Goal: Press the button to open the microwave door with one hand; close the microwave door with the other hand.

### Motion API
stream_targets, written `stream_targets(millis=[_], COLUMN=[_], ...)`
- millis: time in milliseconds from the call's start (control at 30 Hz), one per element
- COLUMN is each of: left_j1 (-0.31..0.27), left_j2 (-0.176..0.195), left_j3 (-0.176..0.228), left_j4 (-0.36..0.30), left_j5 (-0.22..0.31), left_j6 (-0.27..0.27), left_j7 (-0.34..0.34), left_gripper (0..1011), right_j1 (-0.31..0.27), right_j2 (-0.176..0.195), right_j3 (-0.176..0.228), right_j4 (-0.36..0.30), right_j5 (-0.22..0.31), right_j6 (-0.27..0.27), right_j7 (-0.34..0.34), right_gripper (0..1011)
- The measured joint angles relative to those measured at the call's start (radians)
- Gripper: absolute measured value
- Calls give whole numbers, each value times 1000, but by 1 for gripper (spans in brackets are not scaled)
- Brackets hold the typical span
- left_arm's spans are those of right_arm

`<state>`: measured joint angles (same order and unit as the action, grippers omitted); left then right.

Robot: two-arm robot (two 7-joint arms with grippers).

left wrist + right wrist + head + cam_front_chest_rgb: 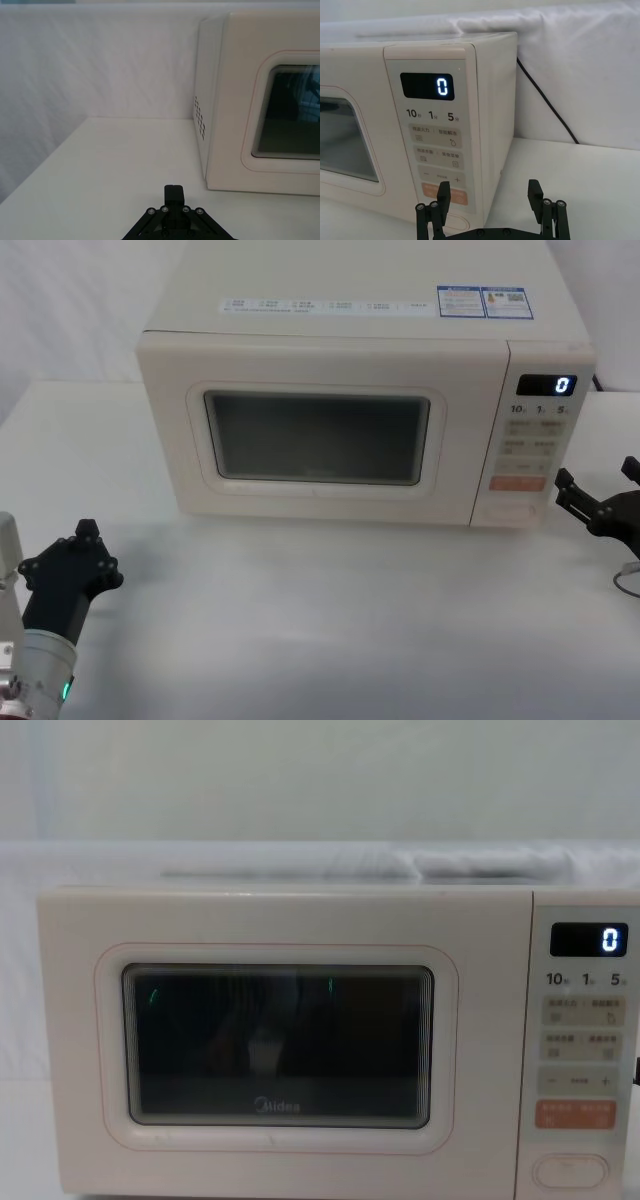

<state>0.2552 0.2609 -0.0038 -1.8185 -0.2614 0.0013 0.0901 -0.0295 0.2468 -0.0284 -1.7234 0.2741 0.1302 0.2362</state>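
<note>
The cream-white microwave sits at the back of the white table, and its microwave door (pixel 320 495) (pixel 280 1050) (pixel 230 100) (pixel 350 65) is closed flush with the body. The oval button (pixel 508 511) (pixel 571 1171) (pixel 464 223) is at the bottom of the control panel, below the orange-pink key (pixel 575 1115). My right gripper (pixel 598 480) (pixel 490 192) hovers open just right of the panel's lower corner, apart from the button. My left gripper (pixel 87 532) (pixel 173 192) is shut on nothing. It sits low at the table's front left, well short of the door, with a green ring (pixel 65 690) on its wrist.
The display (pixel 590 939) reads 0. A black power cable (pixel 545 100) runs down the white backdrop behind the microwave's right side. A thin wire loop (pixel 628 580) lies on the table near the right gripper. Open tabletop (pixel 300 620) stretches in front of the microwave.
</note>
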Motion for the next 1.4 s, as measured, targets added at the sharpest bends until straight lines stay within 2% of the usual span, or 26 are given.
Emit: stream_targets(millis=[300, 1000, 1067, 1233, 1300, 1400], left_j1=[-1, 0, 0, 0, 0, 0], left_j2=[-16, -14, -13, -13, -13, -13], left_j3=[-5, -4, -4, -4, -4, -4], left_j4=[2, 2, 2, 1, 1, 1], left_j5=[31, 29, 28, 28, 28, 27], left_j6=[3, 3, 3, 3, 3, 3], left_j7=[-14, -14, -14, -14, -13, -13], left_gripper=[0, 15, 102, 203, 301, 380], right_j1=[0, 0, 0, 0, 0, 0], right_j2=[0, 0, 0, 0, 0, 0], right_j3=[0, 0, 0, 0, 0, 0], right_j4=[0, 0, 0, 0, 0, 0], right_j5=[0, 0, 0, 0, 0, 0], right_j6=[0, 0, 0, 0, 0, 0], right_j7=[0, 0, 0, 0, 0, 0], right_gripper=[1002, 1002, 1002, 1002, 1002, 1002])
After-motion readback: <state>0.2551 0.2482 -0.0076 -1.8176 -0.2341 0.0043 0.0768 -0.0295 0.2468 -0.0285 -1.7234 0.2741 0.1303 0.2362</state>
